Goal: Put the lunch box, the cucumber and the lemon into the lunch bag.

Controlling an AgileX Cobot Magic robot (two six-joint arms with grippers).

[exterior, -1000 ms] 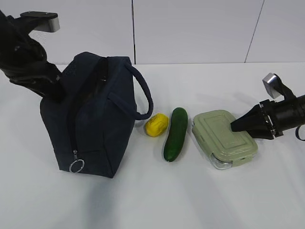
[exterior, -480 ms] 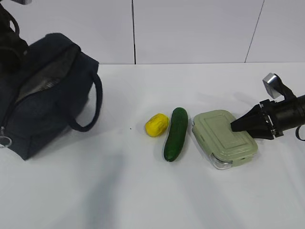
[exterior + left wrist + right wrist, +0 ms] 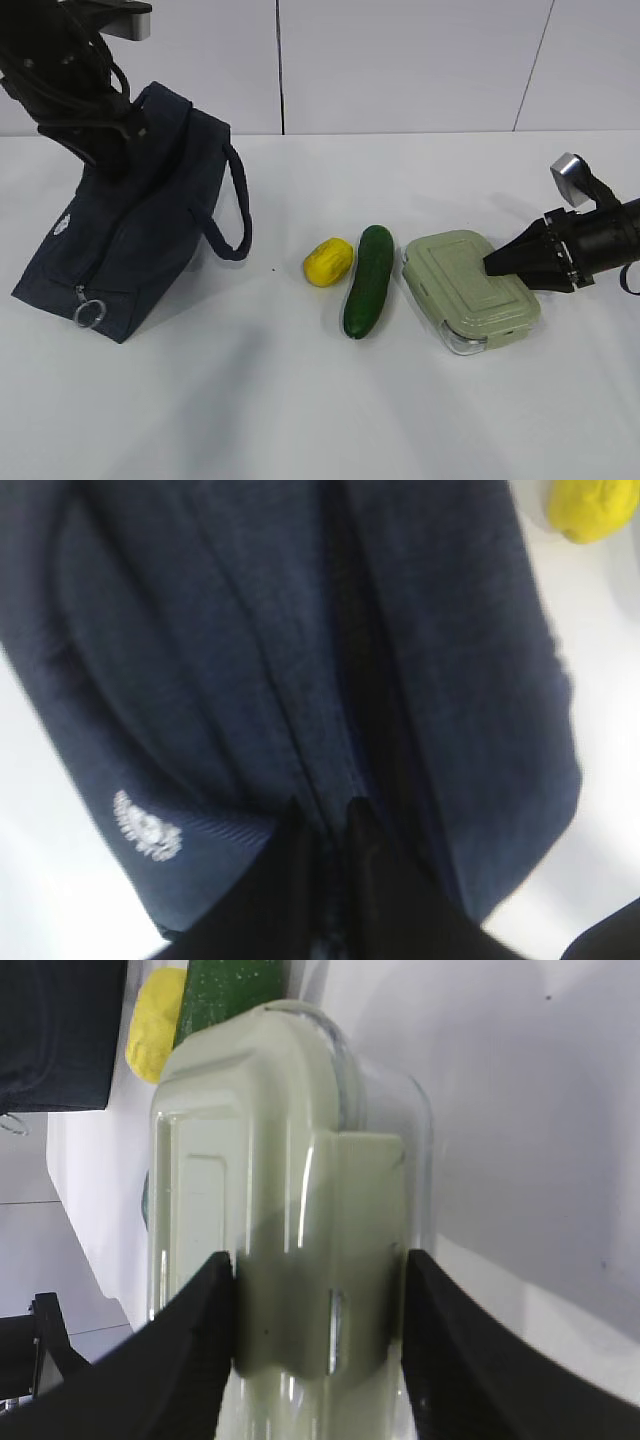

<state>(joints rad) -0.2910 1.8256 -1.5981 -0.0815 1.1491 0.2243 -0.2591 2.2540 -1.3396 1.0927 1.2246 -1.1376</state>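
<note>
While the lunch bag (image 3: 135,220) is leaning on the left of the table, pinched at its top fabric by the left gripper (image 3: 330,830), whose jaws are closed on the cloth beside the zipper line, nothing has yet been packed. The lunch box (image 3: 468,288) lies flat on the right of the table, straddled across its end by the right gripper (image 3: 315,1310), whose fingers are pressed against the top of the lid and the outer side of the box. The cucumber (image 3: 367,280) lies just beside the box, and the lemon (image 3: 329,261) just beside the cucumber. For the step to be done well, the bag should be stood upright and its mouth held wide before the box is carried over. The box should be lifted level, so that the cucumber is not knocked.
</note>
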